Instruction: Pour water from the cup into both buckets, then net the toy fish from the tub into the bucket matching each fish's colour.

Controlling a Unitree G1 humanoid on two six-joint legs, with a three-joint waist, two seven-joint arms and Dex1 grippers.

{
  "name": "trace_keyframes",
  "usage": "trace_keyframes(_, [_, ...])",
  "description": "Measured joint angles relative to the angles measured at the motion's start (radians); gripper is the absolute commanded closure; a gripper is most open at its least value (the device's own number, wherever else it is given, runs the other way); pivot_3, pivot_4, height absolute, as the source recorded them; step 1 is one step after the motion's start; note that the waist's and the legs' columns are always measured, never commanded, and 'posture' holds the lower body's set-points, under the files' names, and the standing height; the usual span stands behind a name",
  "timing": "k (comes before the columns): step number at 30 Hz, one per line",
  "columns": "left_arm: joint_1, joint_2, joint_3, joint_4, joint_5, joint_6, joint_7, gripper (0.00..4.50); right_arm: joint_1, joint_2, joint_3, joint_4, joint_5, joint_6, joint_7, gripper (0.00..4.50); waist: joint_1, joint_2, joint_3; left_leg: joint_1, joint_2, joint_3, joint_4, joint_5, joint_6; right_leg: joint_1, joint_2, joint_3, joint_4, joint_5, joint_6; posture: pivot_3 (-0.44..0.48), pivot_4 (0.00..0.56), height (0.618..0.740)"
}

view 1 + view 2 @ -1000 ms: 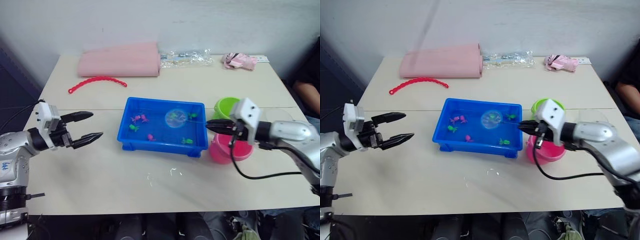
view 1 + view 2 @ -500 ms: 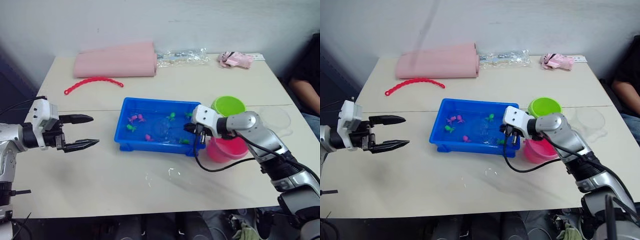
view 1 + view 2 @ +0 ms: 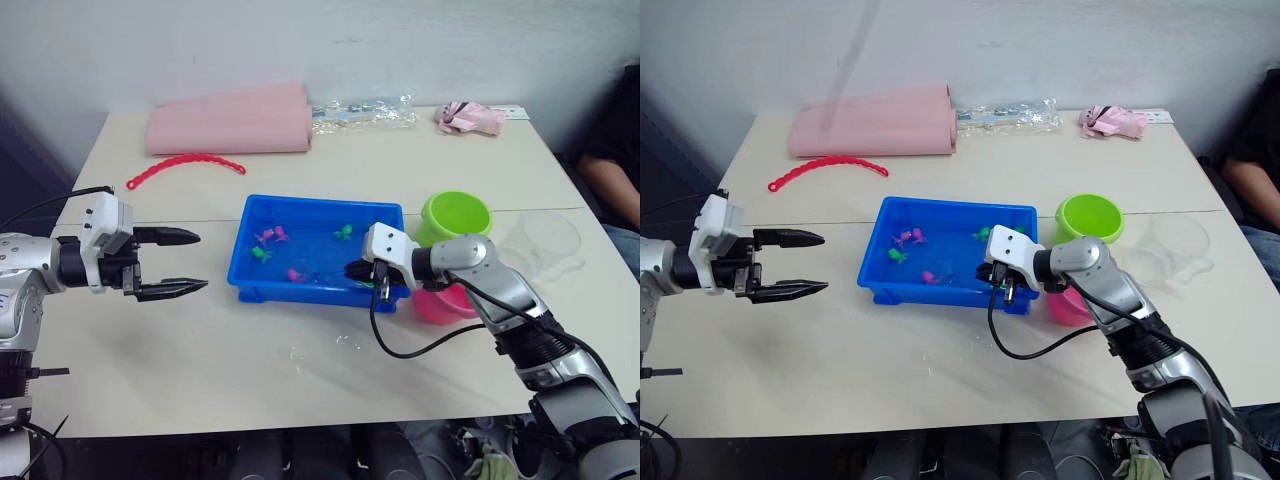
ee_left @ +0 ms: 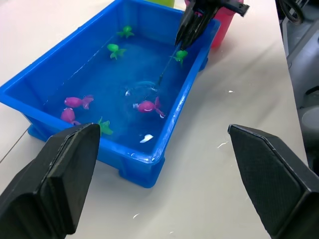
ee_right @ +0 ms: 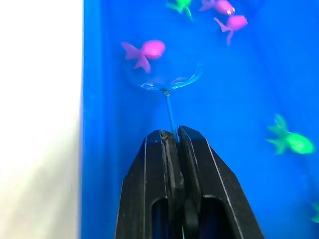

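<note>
The blue tub sits mid-table holding water and several green and pink toy fish. My right gripper reaches over the tub's near right corner, shut on the net's thin stick. The net's hoop lies in the water, with a pink fish at its rim. To the tub's right stand the green bucket and the pink bucket, the pink one partly behind my right arm. The clear cup stands further right. My left gripper hovers open, left of the tub.
At the table's back lie a rolled pink cloth, a red beaded strip, a clear plastic bag and a small pink item. Water drops spot the table before the tub. A person sits at the right edge.
My right gripper has swung left over the tub and lowered the net from above the water into it, beside a pink fish. The left gripper has stayed open and nearly still.
</note>
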Motion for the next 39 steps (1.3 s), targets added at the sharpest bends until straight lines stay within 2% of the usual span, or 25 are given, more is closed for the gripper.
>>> trace_keyframes(9, [-0.046, -0.024, -0.022, 0.003, 0.001, 0.008, -0.001, 0.03, 0.019, 0.004, -0.126, -0.022, 0.092, 0.107, 0.005, 4.5, 0.0, 0.0, 0.0, 0.0, 0.0, 0.002, -0.001, 0.0, 0.0, -0.002, 0.0, 0.002, 0.0, 0.0, 0.0, 0.0, 0.15, 0.74])
trace_keyframes(16, [-0.067, -0.059, -0.043, 0.008, 0.004, -0.003, -0.002, 0.03, 0.074, -0.057, -0.225, -0.064, 0.162, 0.126, 0.04, 4.5, 0.002, 0.0, 0.0, 0.0, 0.0, 0.005, -0.002, 0.0, 0.0, -0.005, 0.001, 0.005, 0.001, 0.0, 0.0, 0.0, 0.15, 0.74])
trace_keyframes(22, [-0.124, -0.152, -0.094, 0.0, 0.0, 0.004, 0.005, 0.03, 0.169, -0.125, -0.375, -0.159, 0.223, 0.085, 0.038, 4.5, 0.006, 0.0, 0.0, -0.001, 0.0, 0.005, -0.001, 0.0, 0.0, -0.005, 0.001, 0.006, 0.002, 0.0, 0.001, 0.0, 0.15, 0.74])
trace_keyframes(24, [-0.148, -0.191, -0.106, 0.001, 0.0, 0.01, 0.017, 0.03, 0.221, -0.143, -0.438, -0.195, 0.245, 0.053, 0.039, 4.5, 0.007, 0.0, 0.0, -0.001, 0.0, 0.006, -0.001, 0.0, 0.0, -0.006, 0.002, 0.006, 0.002, 0.0, 0.001, 0.0, 0.15, 0.74])
trace_keyframes(28, [-0.191, -0.293, -0.142, 0.0, -0.015, 0.022, 0.031, 0.03, 0.432, -0.215, -0.637, -0.301, 0.294, -0.022, 0.055, 4.5, 0.029, -0.001, 0.0, -0.001, 0.0, 0.007, -0.001, 0.0, 0.0, -0.006, 0.002, 0.008, 0.001, 0.001, 0.001, 0.0, 0.15, 0.74])
trace_keyframes(30, [-0.196, -0.302, -0.152, 0.003, -0.015, 0.027, 0.031, 0.03, 0.459, -0.221, -0.674, -0.314, 0.297, -0.033, 0.056, 4.5, 0.027, -0.001, 0.0, -0.001, 0.001, 0.007, 0.001, 0.0, 0.0, -0.006, 0.003, 0.008, 0.001, 0.001, 0.002, 0.0, 0.15, 0.74])
trace_keyframes(32, [-0.218, -0.364, -0.181, 0.003, -0.018, 0.03, 0.032, 0.03, 0.609, -0.245, -0.82, -0.376, 0.307, -0.08, 0.071, 4.5, 0.034, -0.001, 0.0, 0.0, 0.0, 0.007, 0.001, 0.0, 0.0, -0.003, 0.003, 0.008, -0.001, 0.001, 0.002, 0.0, 0.15, 0.74])
trace_keyframes(39, [-0.24, -0.445, -0.23, 0.031, -0.015, 0.024, 0.02, 0.03, 0.884, -0.23, -1.089, -0.451, 0.317, -0.193, 0.09, 4.5, 0.041, -0.001, 0.0, 0.004, 0.001, 0.005, 0.004, 0.0, 0.001, 0.002, 0.004, 0.008, -0.002, 0.002, 0.003, 0.0, 0.15, 0.74])
